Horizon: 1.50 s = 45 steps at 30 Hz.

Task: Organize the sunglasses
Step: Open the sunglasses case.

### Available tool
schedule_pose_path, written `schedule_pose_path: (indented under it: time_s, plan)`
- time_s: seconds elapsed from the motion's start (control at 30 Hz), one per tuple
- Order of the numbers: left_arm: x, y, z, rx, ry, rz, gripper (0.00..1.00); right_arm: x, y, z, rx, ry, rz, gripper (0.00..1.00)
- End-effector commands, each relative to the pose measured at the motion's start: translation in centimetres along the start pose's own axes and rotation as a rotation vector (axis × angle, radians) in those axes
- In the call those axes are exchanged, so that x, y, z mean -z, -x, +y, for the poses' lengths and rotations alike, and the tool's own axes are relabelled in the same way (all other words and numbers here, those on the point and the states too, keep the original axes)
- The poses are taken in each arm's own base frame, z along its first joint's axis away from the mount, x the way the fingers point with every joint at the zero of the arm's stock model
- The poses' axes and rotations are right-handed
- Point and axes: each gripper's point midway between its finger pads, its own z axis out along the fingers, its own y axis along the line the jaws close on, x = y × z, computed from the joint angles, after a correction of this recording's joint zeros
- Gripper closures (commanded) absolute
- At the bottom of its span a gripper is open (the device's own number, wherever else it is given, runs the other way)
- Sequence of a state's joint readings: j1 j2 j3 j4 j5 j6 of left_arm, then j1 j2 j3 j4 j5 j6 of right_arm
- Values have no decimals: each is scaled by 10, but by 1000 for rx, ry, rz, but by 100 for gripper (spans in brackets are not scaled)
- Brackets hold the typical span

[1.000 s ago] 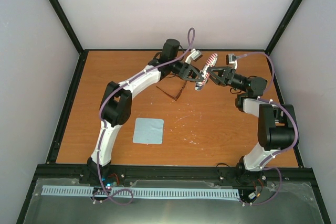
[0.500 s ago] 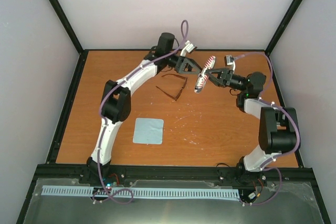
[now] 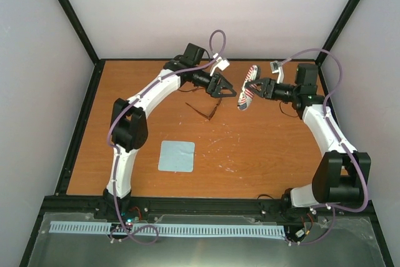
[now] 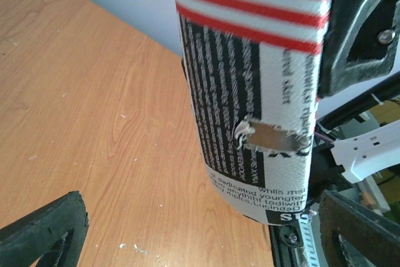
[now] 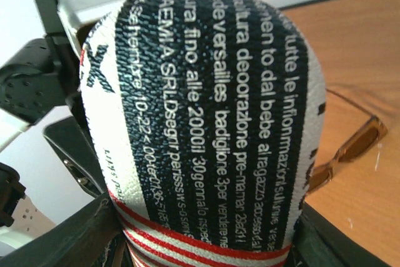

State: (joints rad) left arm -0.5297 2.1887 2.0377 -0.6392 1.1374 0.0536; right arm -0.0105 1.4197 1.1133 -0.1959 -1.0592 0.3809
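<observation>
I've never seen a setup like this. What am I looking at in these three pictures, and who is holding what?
Two robot arms are bolted to the near edge of a wooden table. The wide picture looks down from above and behind them. The other two come from a camera on each wrist. The right gripper is clamped on a patterned glasses case, which seems to be held up off the table. The left gripper is open right beside the case and holds nothing. The sunglasses lie on the table near the case, and a light blue cloth lies closer to the arms' bases.
</observation>
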Motion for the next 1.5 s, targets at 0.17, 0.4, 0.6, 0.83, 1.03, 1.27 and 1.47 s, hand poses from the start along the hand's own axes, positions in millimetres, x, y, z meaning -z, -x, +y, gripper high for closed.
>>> schedule_pose_path:
  time_s: [0.17, 0.4, 0.6, 0.83, 1.03, 1.27, 1.47]
  plan:
    - [-13, 20, -28, -128, 18, -8, 0, -3, -19, 8, -13, 24, 49, 94]
    - [-29, 16, -19, -125, 20, 7, 1, -1, -26, 22, -15, 78, 62, 94]
    - [-27, 7, 0, -104, 51, 26, 1, 5, -35, 38, -17, 134, 90, 94]
    - [-7, 0, 23, -76, 89, 20, 1, 10, -46, 44, -25, 143, 120, 95]
    - [0, -9, 36, -61, 111, 25, 1, 12, -47, 51, -26, 173, 129, 96]
    - [-7, -19, 52, -41, 124, 39, 0, 16, -46, 63, -23, 212, 131, 97]
    - [-9, -37, 76, -18, 174, 70, 1, 21, -53, 71, -39, 234, 152, 97]
